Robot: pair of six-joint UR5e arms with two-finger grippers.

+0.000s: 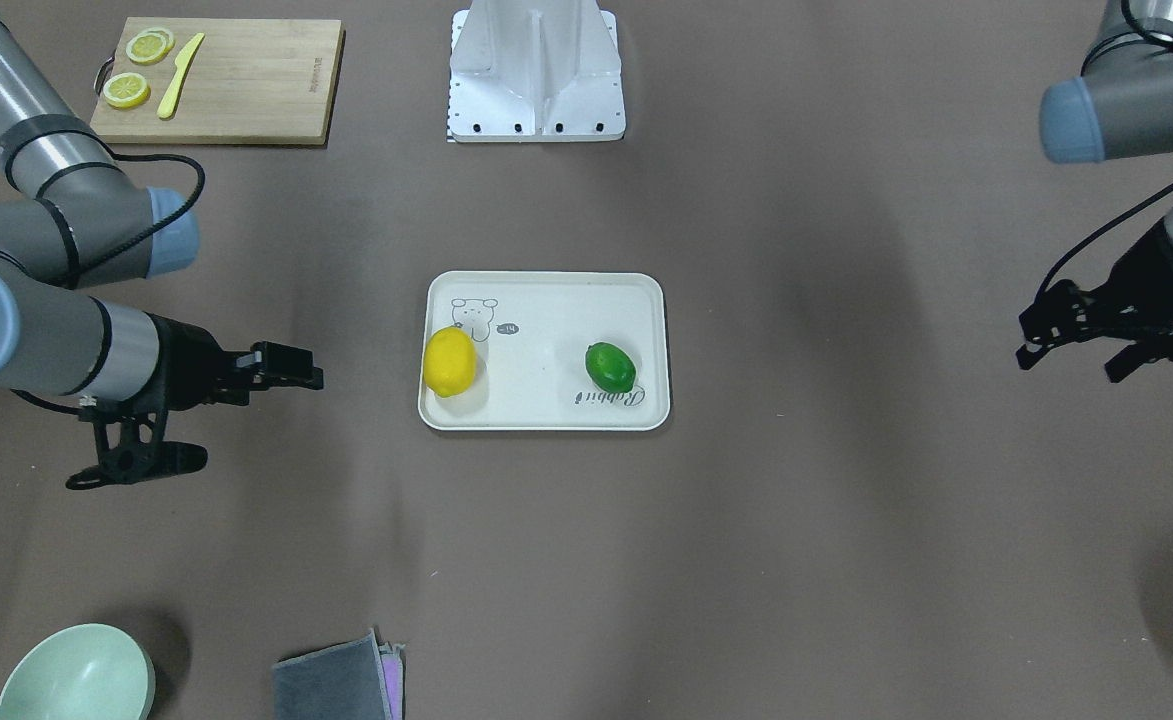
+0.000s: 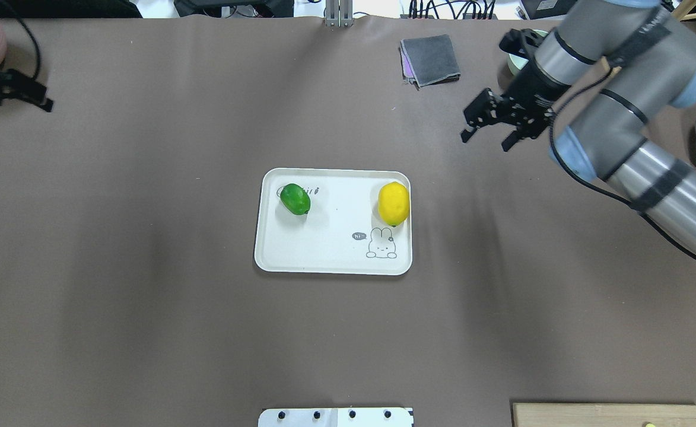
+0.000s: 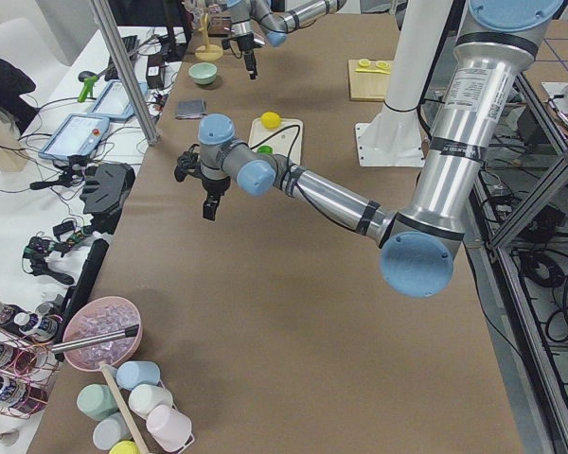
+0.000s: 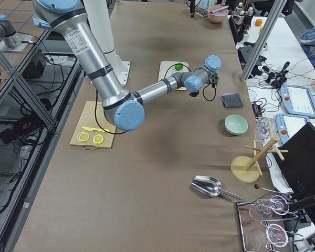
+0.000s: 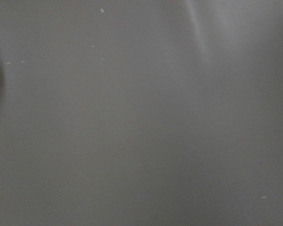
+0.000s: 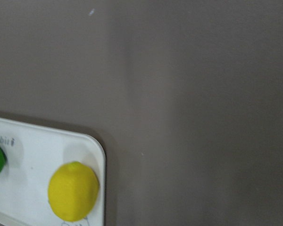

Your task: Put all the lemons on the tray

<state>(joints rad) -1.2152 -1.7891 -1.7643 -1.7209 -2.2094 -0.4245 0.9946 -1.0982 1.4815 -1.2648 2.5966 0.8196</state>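
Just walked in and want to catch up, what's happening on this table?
The yellow lemon and the green lemon both lie on the tray, near opposite ends. Neither arm holds anything: the right gripper hangs open off to one side of the tray, the left gripper open far off on the other.

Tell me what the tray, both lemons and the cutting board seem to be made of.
The tray looks like plastic or melamine: matte cream, printed drawing, moulded rounded rim. The yellow lemon may be a plastic replica, its colour very even; real fruit is possible. The green lemon: same doubt, glossier skin with highlights. The cutting board is wood or bamboo: pale strips with grain.
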